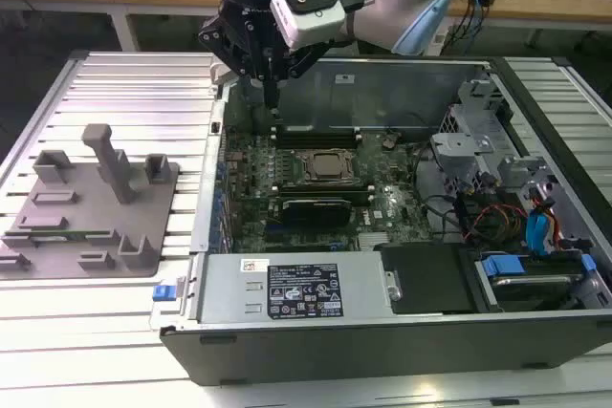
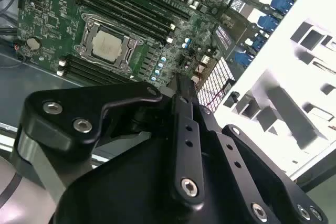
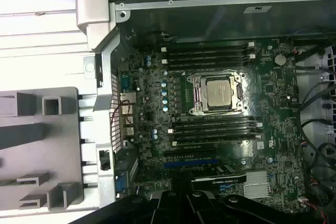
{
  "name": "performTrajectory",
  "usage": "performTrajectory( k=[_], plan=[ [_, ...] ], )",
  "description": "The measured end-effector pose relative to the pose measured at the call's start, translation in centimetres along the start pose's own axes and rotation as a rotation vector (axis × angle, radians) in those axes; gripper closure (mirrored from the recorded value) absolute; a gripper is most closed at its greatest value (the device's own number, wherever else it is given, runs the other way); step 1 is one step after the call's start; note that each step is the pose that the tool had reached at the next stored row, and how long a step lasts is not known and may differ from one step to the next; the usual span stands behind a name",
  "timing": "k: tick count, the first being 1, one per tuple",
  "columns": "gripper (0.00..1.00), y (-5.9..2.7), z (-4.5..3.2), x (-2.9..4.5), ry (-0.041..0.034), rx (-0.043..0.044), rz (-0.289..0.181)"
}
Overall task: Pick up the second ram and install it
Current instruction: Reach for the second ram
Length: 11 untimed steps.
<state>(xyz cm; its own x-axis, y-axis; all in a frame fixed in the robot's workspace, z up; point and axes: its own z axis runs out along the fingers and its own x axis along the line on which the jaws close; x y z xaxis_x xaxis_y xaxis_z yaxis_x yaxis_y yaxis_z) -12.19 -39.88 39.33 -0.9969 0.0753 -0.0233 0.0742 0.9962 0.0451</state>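
Observation:
The second ram (image 1: 69, 233) is a thin green stick lying flat in the grey holder block (image 1: 91, 203) at the exterior view's left, on the ribbed table beside the open computer case. My gripper (image 1: 265, 93) hangs over the case's far left corner, above the motherboard (image 1: 316, 174) and well away from the ram. Its fingers (image 2: 182, 124) are drawn together to a point, and I see nothing held between them. Dark memory slots (image 3: 210, 56) run on both sides of the processor socket (image 3: 218, 93).
The case's metal walls (image 1: 382, 78) rise around the board. A power supply (image 1: 296, 289) sits along the near side, and drive bays with cables (image 1: 516, 207) are at the exterior view's right. An upright post (image 1: 110, 155) stands on the grey holder.

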Motion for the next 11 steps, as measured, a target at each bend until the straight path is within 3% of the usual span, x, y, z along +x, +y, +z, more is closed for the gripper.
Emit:
performTrajectory(
  k=[11],
  plan=[
    [0.92, -0.02, -0.01, 0.28, 0.0000, 0.0000, 0.000]
  ],
)
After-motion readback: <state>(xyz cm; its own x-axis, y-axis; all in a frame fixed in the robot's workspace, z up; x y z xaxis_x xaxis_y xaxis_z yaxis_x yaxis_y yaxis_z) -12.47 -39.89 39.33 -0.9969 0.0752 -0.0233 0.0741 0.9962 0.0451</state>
